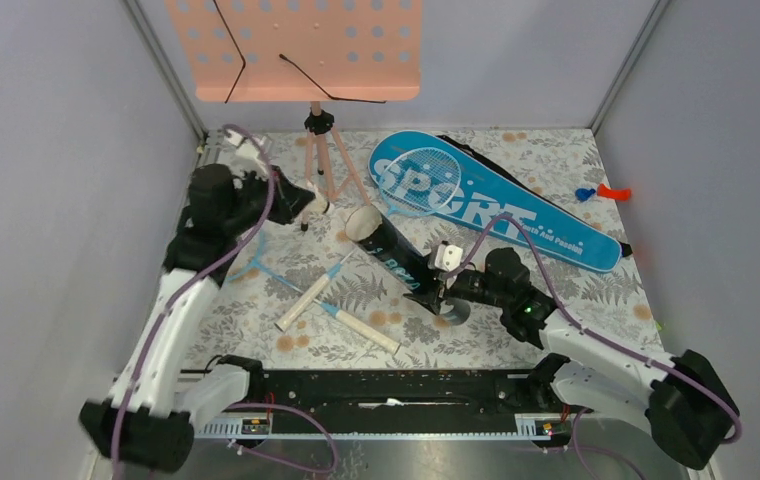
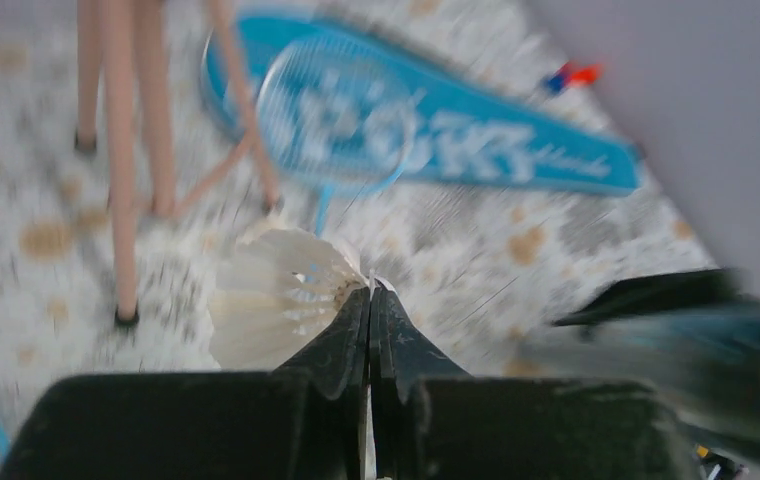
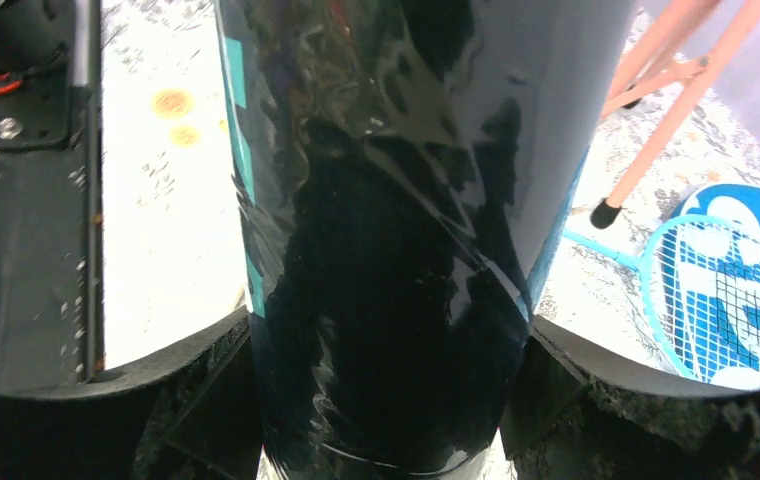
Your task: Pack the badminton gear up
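Black tube (image 3: 386, 200) clamped in right gripper (image 3: 386, 330); shuttlecock (image 2: 271, 300) pinched by left gripper (image 2: 369, 292)

Tube (image 1: 396, 260): long, glossy black with teal lettering; slanted across the middle of the counter (image 1: 606, 300), open mouth toward 11 o'clock, base clamped in right claw (image 1: 446, 297).
Bag (image 1: 516, 215): blue, white "SPORT"; flat, diagonal, at 1 o'clock.
Shuttlecock (image 2: 276, 295): white feathers; pinched by left claw (image 2: 369, 290), at 10 o'clock.
Rackets (image 1: 301, 305): light blue with pale handles; one head on bag, the other at 9 o'clock; crossed toward 7 o'clock.

Lab booth, grey panel walls (image 1: 56, 150)
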Action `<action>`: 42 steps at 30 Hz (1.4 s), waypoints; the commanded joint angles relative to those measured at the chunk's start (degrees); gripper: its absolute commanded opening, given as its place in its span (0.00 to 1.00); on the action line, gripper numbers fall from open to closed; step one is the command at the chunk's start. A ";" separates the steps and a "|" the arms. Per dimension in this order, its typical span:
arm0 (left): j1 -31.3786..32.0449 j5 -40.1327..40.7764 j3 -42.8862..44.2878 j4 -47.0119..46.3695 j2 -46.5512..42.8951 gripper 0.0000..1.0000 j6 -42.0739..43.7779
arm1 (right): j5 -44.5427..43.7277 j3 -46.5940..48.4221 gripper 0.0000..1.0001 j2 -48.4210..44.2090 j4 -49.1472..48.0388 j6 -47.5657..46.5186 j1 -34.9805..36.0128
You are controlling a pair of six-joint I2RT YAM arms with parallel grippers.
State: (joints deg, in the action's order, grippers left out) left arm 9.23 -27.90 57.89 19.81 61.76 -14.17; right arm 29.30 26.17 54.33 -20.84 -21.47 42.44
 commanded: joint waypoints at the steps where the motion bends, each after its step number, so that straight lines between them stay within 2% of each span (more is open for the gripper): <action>1: 6.06 4.34 7.76 -1.43 -12.58 0.00 -4.64 | -2.35 -5.25 0.17 3.13 -34.27 9.17 -2.05; 3: 8.81 3.11 10.59 -1.40 -14.83 0.00 -4.47 | -0.79 -5.06 0.17 4.40 -36.76 9.17 -2.30; 7: 14.03 -0.69 19.17 3.09 -14.17 0.00 -1.71 | 2.00 -1.75 0.17 4.88 -29.70 6.54 -2.42; 11: 19.59 2.80 26.58 10.39 -10.53 0.00 3.49 | 2.18 -0.54 0.16 4.45 -25.39 4.15 -2.43; 15: 25.80 5.73 31.17 13.26 -6.75 0.00 6.93 | 4.45 1.98 0.16 5.36 -18.78 3.16 -2.47; 23: 35.90 14.39 39.77 20.96 0.64 0.00 13.33 | 6.36 2.42 0.16 6.05 -18.41 3.82 -2.49; 29: 39.08 16.67 40.11 23.68 1.85 0.00 17.67 | 6.19 1.89 0.15 4.56 -18.48 3.81 -2.48; 34: 40.18 8.81 40.17 25.37 2.51 0.00 19.45 | 5.54 1.66 0.14 3.13 -17.24 2.76 -2.50; 42: 41.07 4.79 42.41 27.84 6.15 0.00 21.88 | 5.09 -0.17 0.14 -0.71 -17.46 2.33 -2.50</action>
State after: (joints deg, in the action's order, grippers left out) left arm 50.09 -18.90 96.82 47.13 66.11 5.63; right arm 33.95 25.67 56.84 -34.87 -17.91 40.29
